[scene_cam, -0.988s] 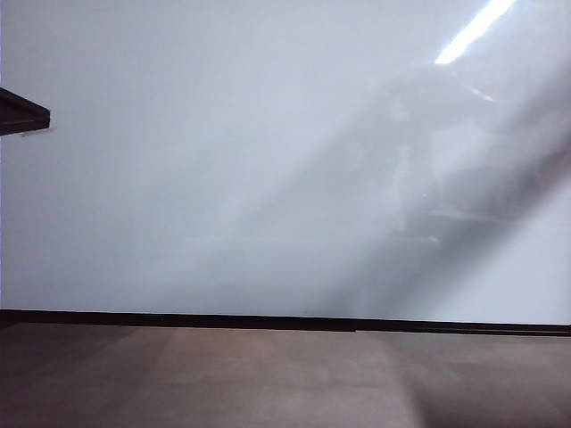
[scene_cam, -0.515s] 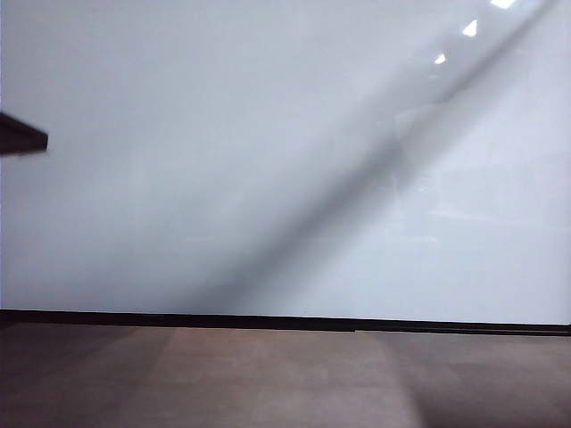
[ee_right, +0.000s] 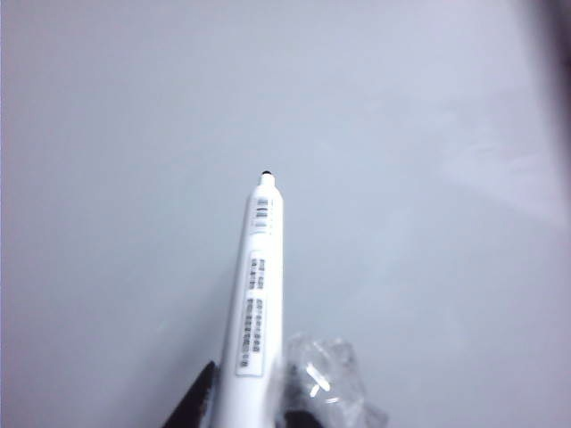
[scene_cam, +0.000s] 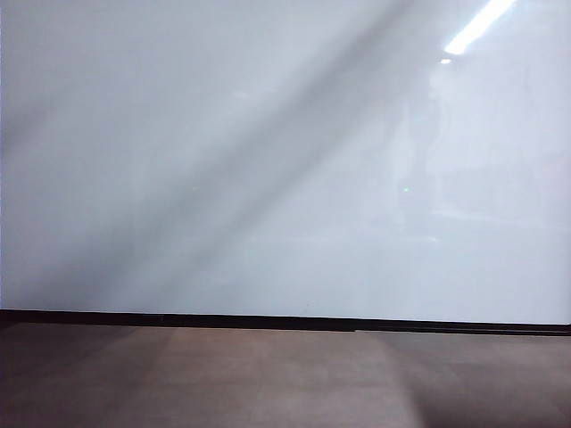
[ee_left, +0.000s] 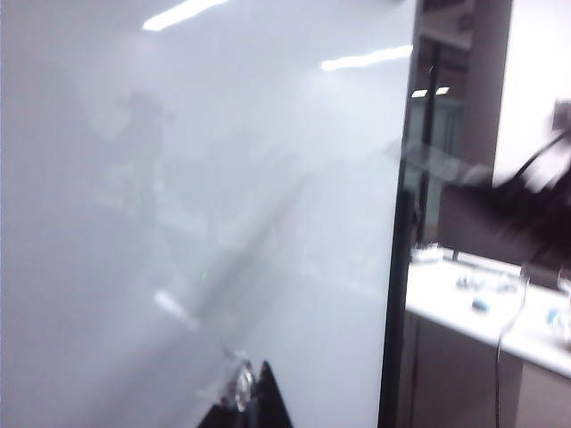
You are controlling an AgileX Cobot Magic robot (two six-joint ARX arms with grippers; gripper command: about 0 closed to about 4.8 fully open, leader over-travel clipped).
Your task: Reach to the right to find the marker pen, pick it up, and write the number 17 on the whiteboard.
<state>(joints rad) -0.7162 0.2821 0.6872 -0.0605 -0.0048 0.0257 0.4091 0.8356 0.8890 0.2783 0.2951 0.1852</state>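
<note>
I am looking at a glossy white whiteboard (scene_cam: 223, 160) filling most of the exterior view, standing on a thin black bottom edge strip (scene_cam: 285, 322) above a brown-grey matte surface (scene_cam: 268, 379). The panel is mirroring a bright ceiling light streak and faint grey diagonal bands. No arm or gripper is showing in this view.

Item, right gripper (ee_right: 245, 397): I am seeing its dark fingers (ee_right: 192, 406) at the frame edge, pinching the lower barrel of the marker pen (ee_right: 254, 294). A crumpled piece of clear film (ee_right: 326, 379) is sitting against the gripper beside the pen.

Item, marker pen: a slim white cylinder, smooth plastic, carrying a printed label with small dark text and a barcode. Its long axis is running straight out from the gripper toward the whiteboard (ee_right: 401, 134), with the small black tip at the far end. I cannot tell whether the tip is touching the panel.

Item, left gripper (ee_left: 250, 406): only dark finger ends are showing, close together, with a bit of clear film between them; I cannot tell whether they are pressed together. It is facing the whiteboard (ee_left: 178, 223) near the board's black side edge (ee_left: 397, 294). Past that edge a white counter (ee_left: 482, 308) with small blurred objects is standing.
</note>
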